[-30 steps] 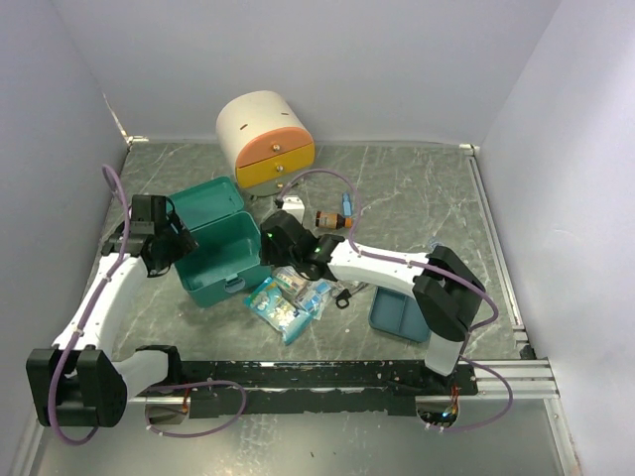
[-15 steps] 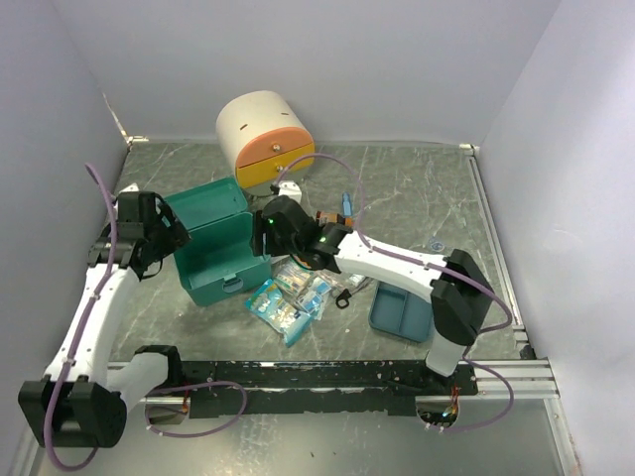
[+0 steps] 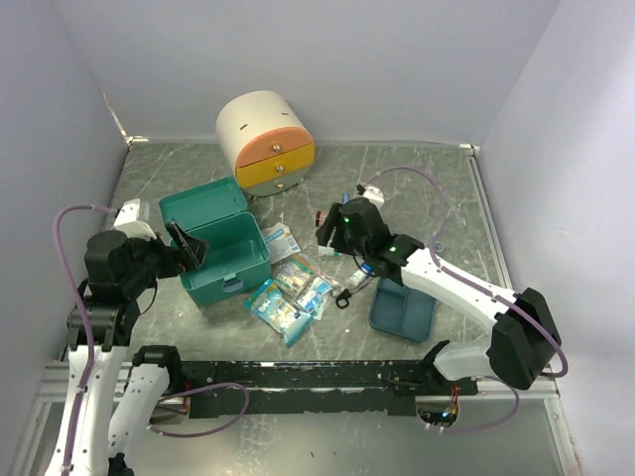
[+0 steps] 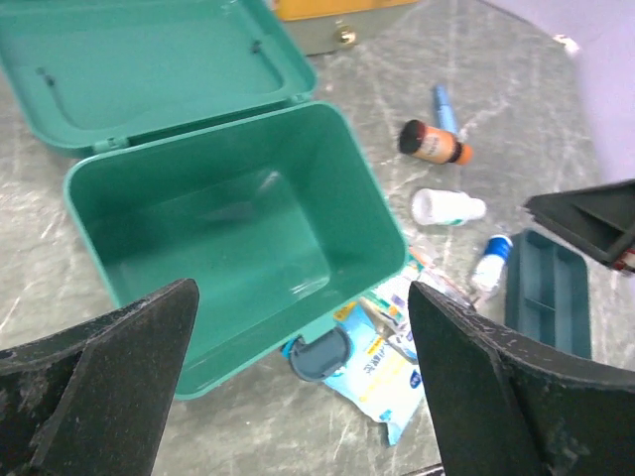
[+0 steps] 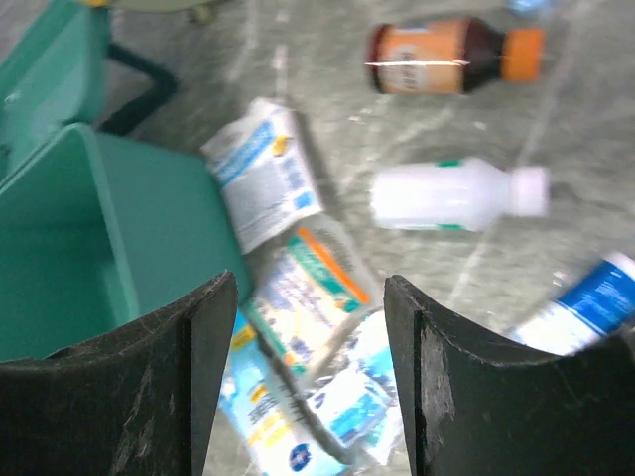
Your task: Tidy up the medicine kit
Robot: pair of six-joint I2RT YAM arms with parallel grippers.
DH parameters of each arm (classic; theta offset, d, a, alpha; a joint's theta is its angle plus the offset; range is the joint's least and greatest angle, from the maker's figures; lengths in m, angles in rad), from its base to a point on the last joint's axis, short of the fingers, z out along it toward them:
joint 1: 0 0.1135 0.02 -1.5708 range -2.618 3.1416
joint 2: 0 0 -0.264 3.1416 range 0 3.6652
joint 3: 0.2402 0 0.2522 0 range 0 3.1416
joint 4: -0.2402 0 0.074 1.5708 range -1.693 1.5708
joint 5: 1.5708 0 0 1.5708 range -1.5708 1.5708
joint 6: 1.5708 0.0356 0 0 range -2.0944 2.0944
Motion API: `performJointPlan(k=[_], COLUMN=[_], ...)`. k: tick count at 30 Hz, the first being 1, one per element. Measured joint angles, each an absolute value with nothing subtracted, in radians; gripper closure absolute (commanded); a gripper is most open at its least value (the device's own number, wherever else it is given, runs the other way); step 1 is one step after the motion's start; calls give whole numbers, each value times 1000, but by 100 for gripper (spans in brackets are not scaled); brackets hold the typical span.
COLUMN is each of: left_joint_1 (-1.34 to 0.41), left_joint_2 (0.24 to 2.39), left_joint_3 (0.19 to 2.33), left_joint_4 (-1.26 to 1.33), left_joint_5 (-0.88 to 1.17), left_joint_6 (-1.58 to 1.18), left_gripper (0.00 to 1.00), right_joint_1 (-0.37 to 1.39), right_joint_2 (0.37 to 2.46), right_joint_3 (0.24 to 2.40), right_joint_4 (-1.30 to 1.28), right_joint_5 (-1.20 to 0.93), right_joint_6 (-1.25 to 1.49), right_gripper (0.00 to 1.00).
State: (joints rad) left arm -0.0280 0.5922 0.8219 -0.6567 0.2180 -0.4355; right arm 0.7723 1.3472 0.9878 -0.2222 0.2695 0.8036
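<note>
My right claw (image 5: pixel 310 288) stood partly open, holding nothing. I judged it best to centre it over the white bottle (image 5: pixel 456 195) at two o'clock before closing gently.

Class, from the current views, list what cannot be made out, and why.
Right wrist view: print on the packets is blurred; the blue-labelled bottle is cut by the right edge.
Top view: the brown bottle lies largely under the right arm.
Left wrist view: near-left corner of the medicine kit sits behind a finger of the left gripper.
</note>
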Motion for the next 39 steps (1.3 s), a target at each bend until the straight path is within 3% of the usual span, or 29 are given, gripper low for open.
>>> performJointPlan(k=[4,9,20,26,39], left_joint_1=[-28,-28,-28,-28,-28], left_joint_2=[517,480,473,478,495], left_joint_3=[786,776,776,776,776], left_joint_4=[-611,-597,-595,-595,-595], left_joint_5=[294,326,322,318,320], left_joint_6=[-434,-434,-434,-434,-434], left_gripper=[0,1,1,2,3], right_joint_1=[673,605,596,595,589], right_joint_2=[1309,1315,1508,1537,1647], right_joint_3=[867,794,824,863,904], right_joint_4=[-219,-192,-166,-182,-267], right_joint_5=[237,215,310,380,400], right_joint_6=[868,1020,1418,1508,1610], right_gripper=[35,41,39,44,47])
